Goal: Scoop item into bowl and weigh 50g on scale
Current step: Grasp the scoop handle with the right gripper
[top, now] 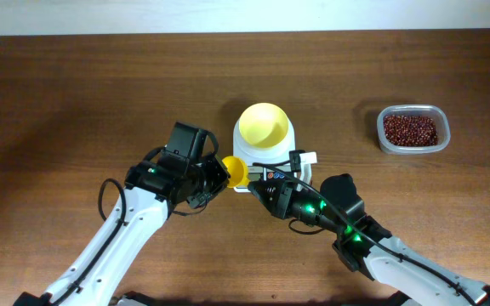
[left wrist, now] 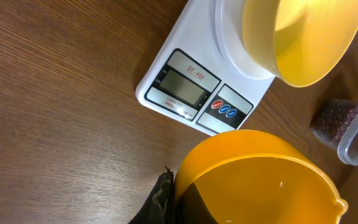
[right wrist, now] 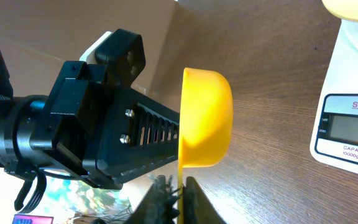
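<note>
The pale-yellow bowl (top: 264, 126) stands empty on the white scale (top: 242, 155), whose display (left wrist: 182, 87) faces the front edge. The red-brown beans (top: 411, 129) lie in a clear tub at the right. A small yellow scoop (top: 234, 170) hangs empty just left of the scale's front. My right gripper (right wrist: 182, 193) is shut on the scoop's thin handle. My left gripper (top: 215, 174) is closed against the scoop's cup (left wrist: 260, 180); two fingers pinch its rim, one inside the cup and the other outside.
The clear bean tub (left wrist: 353, 137) is open and stands well right of the scale. The two arms meet in front of the scale. Bare wood table lies around them.
</note>
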Robot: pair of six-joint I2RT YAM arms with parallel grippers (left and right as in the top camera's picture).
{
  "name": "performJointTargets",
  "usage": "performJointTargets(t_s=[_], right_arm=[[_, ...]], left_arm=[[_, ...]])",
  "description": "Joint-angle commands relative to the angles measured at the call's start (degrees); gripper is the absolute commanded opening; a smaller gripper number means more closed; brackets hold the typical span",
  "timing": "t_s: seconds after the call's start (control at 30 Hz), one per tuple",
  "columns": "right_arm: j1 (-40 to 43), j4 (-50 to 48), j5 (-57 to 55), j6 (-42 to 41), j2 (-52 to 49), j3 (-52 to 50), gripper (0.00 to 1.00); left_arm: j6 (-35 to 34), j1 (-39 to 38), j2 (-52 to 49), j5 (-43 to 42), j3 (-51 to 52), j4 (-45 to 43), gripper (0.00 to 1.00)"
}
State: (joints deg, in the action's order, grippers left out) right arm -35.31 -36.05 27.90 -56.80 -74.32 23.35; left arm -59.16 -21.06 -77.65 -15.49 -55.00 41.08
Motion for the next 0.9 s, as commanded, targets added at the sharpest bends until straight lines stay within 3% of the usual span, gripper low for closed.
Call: performJointTargets(t_s=[0.0,0.3,0.33,0.4,0.5,0.6,0.63,0.7,0.87], right_arm=[[-0.37,-0.42,-0.31,0.31,-0.31,0.57,0.07],[-0.35,-0.22,-0.13,0.35,-0.31,0.57,0.04],[-0.35,-0.22,-0.13,0.33,-0.31,0.57,0.04],[-0.37,-0.2,-0.11,0.33,-0.31,0.57,0.04],[-0.35,-0.2,-0.11,0.35,-0.31,0.57,0.04],[-0.35,-0.2,-0.11,0.35,-0.31,0.57,0.04],[-0.35,-0.2,-0.09,0.35,-0.31,0.57,0.04],[-0.35,-0.2,0.11,0.37,-0.31,0.57,0.04],[-0.15,-0.17,0.11,0.61,-0.31,0.57,0.04]], left_arm=[[0.92,-0.33,-0.35,0.26,-0.87,0.11,0.0],[0.92,-0.33,-0.35,0.31,-0.87,0.09,0.0],[0.92,-0.33,-0.35,0.33,-0.87,0.09,0.06],[0.92,-0.33,-0.35,1.66,-0.87,0.11,0.29],[0.92,-0.33,-0.35,1.77,-0.87,0.11,0.4],[0.92,-0.33,-0.35,1.77,-0.87,0.11,0.6],[0.92,-0.33,-0.35,1.77,-0.87,0.11,0.8],[0.92,-0.33,-0.35,1.77,-0.87,0.11,0.99],[0.94,-0.33,-0.35,1.77,-0.87,0.15,0.99]])
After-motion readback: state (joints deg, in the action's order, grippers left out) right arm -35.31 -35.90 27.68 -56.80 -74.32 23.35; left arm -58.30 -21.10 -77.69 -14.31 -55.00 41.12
